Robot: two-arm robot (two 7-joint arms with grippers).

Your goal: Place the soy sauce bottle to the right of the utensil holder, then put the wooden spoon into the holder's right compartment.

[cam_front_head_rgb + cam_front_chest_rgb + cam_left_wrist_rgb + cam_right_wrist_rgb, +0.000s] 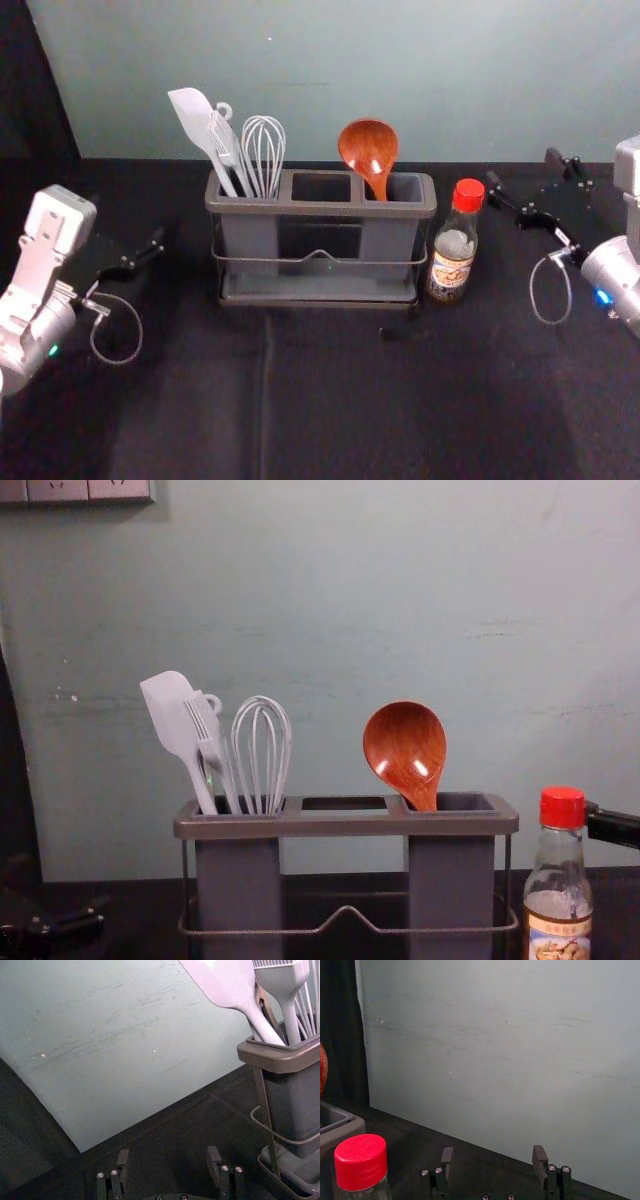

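Observation:
The wooden spoon (369,150) leans bowl-up in the right compartment of the utensil holder (318,208); its lower handle is hidden inside. Just right of the holder, the soy sauce bottle (454,243) stands upright with its red cap on. Beyond the bottle to the right, my right gripper (526,174) is open and not touching it; the right wrist view has the gripper (493,1153) with nothing between its fingers and the red cap (361,1161) off to one side. My left gripper (130,264) is left of the holder, and the left wrist view shows the gripper (168,1154) open and empty.
A pale spatula (169,717), a brush (208,742) and a whisk (262,752) stand in the holder's left compartment. The wall (330,80) rises behind the black-covered table (330,400). Wall sockets (88,490) show at the chest view's upper left.

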